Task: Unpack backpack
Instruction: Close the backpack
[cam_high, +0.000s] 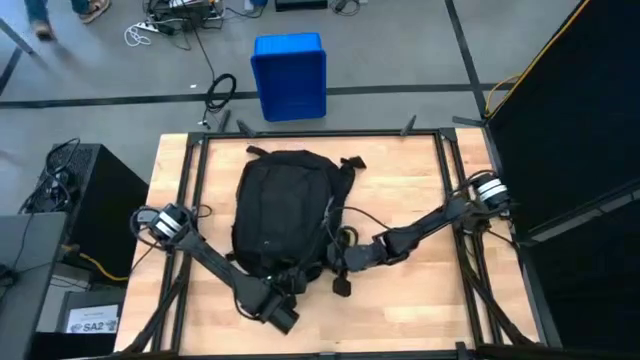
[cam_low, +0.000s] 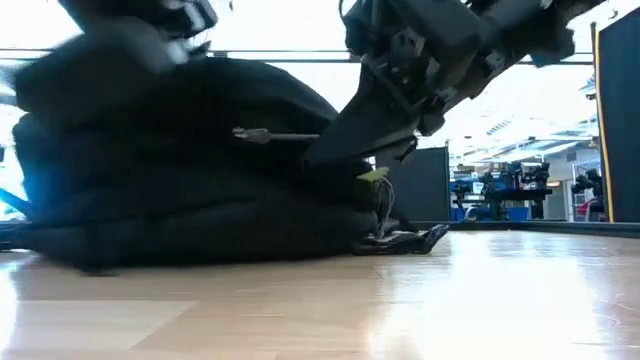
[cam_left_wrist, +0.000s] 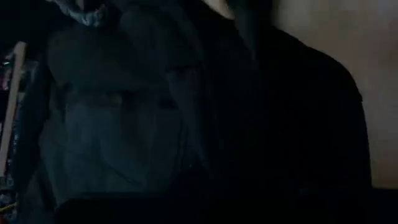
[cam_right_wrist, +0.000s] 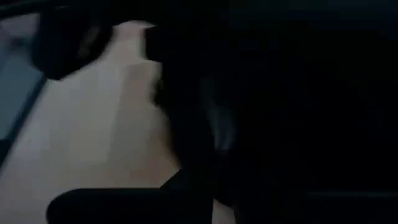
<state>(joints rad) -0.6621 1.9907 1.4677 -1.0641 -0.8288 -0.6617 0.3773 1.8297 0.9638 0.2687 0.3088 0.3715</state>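
I am judging the unpacking as barely begun: nothing is lying out on the table (cam_high: 420, 300) yet, and the backpack (cam_high: 282, 205) is looking full and closed, as far as I can see. It is lying flat in the middle of the table, black, soft and bulging, straps trailing. I am working my left gripper (cam_high: 283, 300) and right gripper (cam_high: 340, 262) at its near end; whether my fingers are open or gripping, I cannot tell.

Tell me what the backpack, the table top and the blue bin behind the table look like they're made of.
Backpack: soft black fabric, likely nylon, matte; it slumps and creases.
Table top: light wood boards with visible plank lines and a glossy sheen in the low view.
Blue bin: apparently rigid molded plastic, uniform colour with a raised rim.
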